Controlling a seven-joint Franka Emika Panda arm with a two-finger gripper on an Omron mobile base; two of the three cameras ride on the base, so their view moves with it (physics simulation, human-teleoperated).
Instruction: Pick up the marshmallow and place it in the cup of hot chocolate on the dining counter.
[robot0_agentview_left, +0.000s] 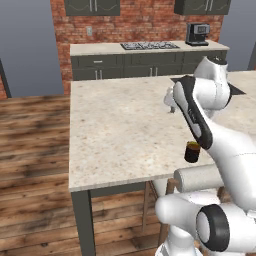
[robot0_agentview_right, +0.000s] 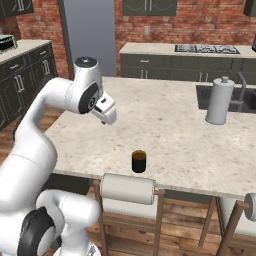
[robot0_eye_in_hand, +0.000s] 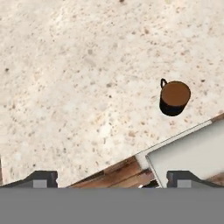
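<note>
Beige speckled stone on the surface (robot0_eye_in_hand: 78, 70). Near-black cup of hot chocolate (robot0_eye_in_hand: 174, 98) holding brown liquid, ahead of the dark fingers (robot0_eye_in_hand: 43, 178). Pale grey stool cushion (robot0_agentview_right: 128, 188). Red brick wall (robot0_agentview_left: 145, 25) beyond.

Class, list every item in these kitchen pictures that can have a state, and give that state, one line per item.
Cup: upright on the dining counter near its front edge, full of brown liquid, nothing floating in it.
Gripper: open, empty, raised above the counter.
Pale cylinder: upright beside the sink.
Stool: tucked under the counter edge, in front of the cup.
</note>
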